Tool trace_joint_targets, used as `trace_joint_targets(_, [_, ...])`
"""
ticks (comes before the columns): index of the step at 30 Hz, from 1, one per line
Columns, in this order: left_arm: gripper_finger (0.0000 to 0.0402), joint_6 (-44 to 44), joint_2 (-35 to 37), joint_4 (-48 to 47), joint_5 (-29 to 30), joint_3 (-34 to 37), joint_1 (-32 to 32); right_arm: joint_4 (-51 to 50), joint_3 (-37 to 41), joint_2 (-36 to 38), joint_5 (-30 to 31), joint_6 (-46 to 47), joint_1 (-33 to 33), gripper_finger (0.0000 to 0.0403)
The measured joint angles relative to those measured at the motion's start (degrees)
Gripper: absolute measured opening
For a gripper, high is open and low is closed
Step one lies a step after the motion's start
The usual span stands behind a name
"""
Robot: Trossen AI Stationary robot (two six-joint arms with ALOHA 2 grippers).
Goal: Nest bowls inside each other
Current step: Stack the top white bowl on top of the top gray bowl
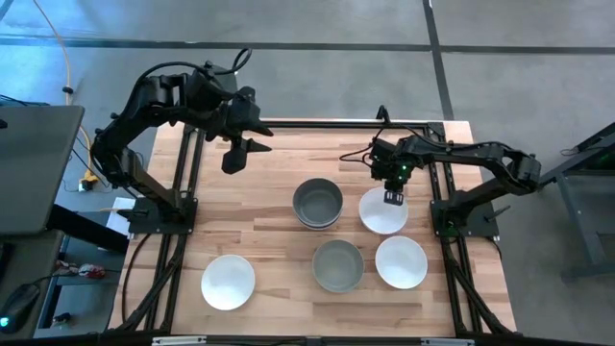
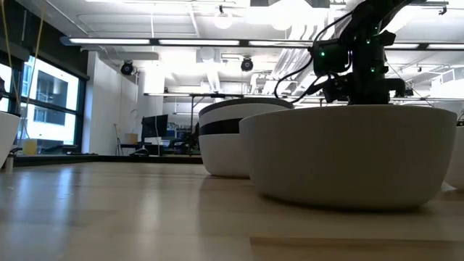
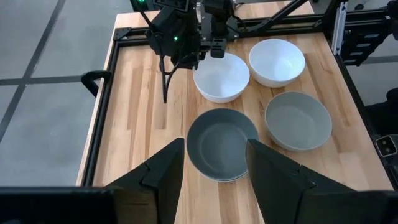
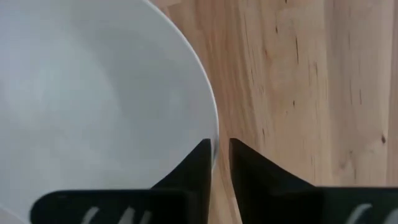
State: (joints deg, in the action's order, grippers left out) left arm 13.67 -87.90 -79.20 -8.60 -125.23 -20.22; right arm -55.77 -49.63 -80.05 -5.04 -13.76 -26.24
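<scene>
Since the bowls must be nested, the right gripper [image 1: 393, 197] is straddling the white bowl's rim with its jaws above the bench [image 1: 259, 216], probably readying a lift; the left gripper [image 1: 242, 154] is hovering, jaws spread.

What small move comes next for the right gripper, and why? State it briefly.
Probably close on the white bowl's rim, to grip it before lifting. The right gripper straddles that bowl's rim, one finger inside and one outside, jaws nearly closed on it. The left gripper hangs open, away from the bowls.
</scene>
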Motion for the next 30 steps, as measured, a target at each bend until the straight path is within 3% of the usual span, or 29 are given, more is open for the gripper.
trace_joint_targets(21, [0.0161,0.02,0.00,-0.48,-0.02,0.02,0.02,1.42,0.00,-4.00,-1.73,0.98,-0.11,0.0059])
trace_joint_targets(30, [0.0161,0.96,0.00,-0.68,-0.02,0.02,0.00,0.92,-0.13,-3.56,-1.48,-0.11,-0.97,0.0006])
